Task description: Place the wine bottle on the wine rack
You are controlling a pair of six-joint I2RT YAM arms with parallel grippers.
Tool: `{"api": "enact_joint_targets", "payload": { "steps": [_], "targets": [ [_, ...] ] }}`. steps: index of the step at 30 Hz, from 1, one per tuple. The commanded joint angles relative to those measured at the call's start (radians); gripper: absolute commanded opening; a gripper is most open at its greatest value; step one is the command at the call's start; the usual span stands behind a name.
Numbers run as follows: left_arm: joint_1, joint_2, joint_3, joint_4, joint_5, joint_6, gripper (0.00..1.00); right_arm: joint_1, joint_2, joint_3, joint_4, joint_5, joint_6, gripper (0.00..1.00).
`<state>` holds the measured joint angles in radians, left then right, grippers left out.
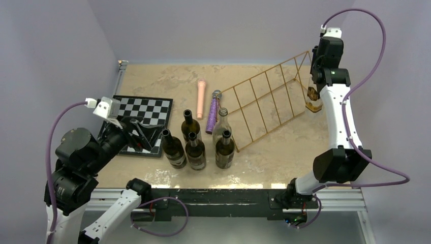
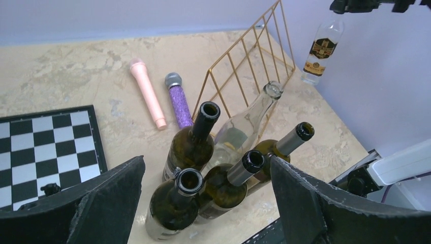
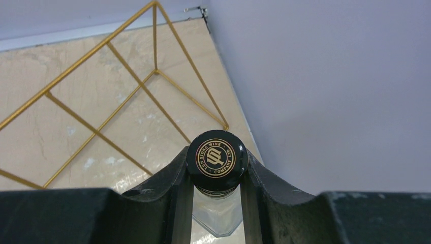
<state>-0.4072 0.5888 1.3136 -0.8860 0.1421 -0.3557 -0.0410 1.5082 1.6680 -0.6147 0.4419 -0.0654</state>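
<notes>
While gripped at the neck – wine bottle point(image 1: 314, 98): upright, clear glass, black/gold label, just beside far R end of wine rack point(image 1: 266, 101), not on it.
R end effector point(image 3: 217, 155): narrow, clamped on bottle's round black cap point(image 3: 217, 160) w/ gold logo.
R arm: stretched up tall, wrist pointing down.
L end effector point(image 1: 144, 136): wide, holds nothing, over near edge of chessboard point(image 1: 147, 109).
Wine rack: thin gold wire, wedge-shaped, on marbled beige surface point(image 1: 152, 76).

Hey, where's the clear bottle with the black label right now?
Top view, far right: the clear bottle is upright in the right claw, beside the far end of the wine rack.
</notes>
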Motion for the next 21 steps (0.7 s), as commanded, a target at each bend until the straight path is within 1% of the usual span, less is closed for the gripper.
{"api": "enact_joint_targets", "payload": {
  "steps": [1, 5, 7, 11, 15, 19, 21],
  "targets": [
    [-0.004, -0.034, 0.045, 0.078, -0.018, 0.015, 0.97, -0.022, 0.001, 0.146, 0.207, 0.038, -0.091, 0.0],
    [-0.004, -0.034, 0.045, 0.089, -0.061, 0.03, 0.97, -0.022, 0.03, 0.159, 0.272, 0.082, -0.12, 0.0],
    [-0.004, -0.029, 0.036, 0.096, -0.074, 0.033, 0.97, -0.022, -0.001, 0.094, 0.353, 0.113, -0.122, 0.0],
    [-0.004, -0.02, 0.01, 0.117, -0.08, 0.034, 0.97, -0.006, -0.053, -0.033, 0.443, 0.132, -0.072, 0.0],
    [-0.004, -0.001, -0.003, 0.107, -0.088, 0.037, 0.97, 0.034, -0.086, -0.153, 0.581, 0.184, -0.099, 0.0],
    [-0.004, 0.007, -0.012, 0.095, -0.095, 0.036, 0.97, 0.098, -0.085, -0.222, 0.696, 0.232, -0.143, 0.0],
    [-0.004, 0.007, -0.018, 0.093, -0.097, 0.031, 0.97, 0.126, -0.08, -0.258, 0.767, 0.248, -0.19, 0.0]
  ]
}}
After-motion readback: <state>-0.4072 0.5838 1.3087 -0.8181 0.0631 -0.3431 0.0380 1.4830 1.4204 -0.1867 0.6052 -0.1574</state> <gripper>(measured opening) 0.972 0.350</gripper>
